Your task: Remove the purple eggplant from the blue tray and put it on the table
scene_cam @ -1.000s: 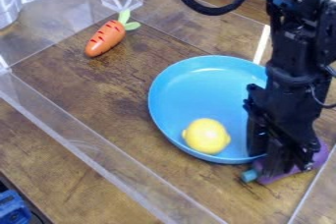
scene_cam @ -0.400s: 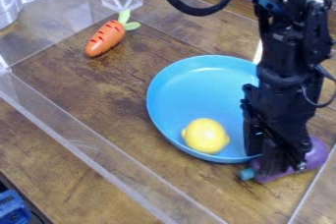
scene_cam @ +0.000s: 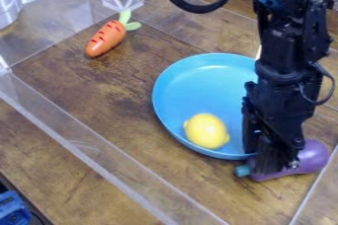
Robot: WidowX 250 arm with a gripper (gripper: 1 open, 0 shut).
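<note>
the claw (scene_cam: 274,160) points straight down at the tray's (scene_cam: 185,79) near right rim, its fingers clamped on the eggplant (scene_cam: 303,160), whose purple body sticks out to the right of the claw and below it, with a bit of teal stem showing at the lower left of the fingers. the eggplant appears to sit low, at or just past the rim, over the table (scene_cam: 79,120); whether it touches the wood cannot be told. to do this step well, carry the eggplant fully clear of the rim, settle it flat on bare wood, then part the fingers and lift straight up. the lemon (scene_cam: 205,130) lies in the tray, just left of the claw; the carrot (scene_cam: 106,37) lies well apart, up and left.
</note>
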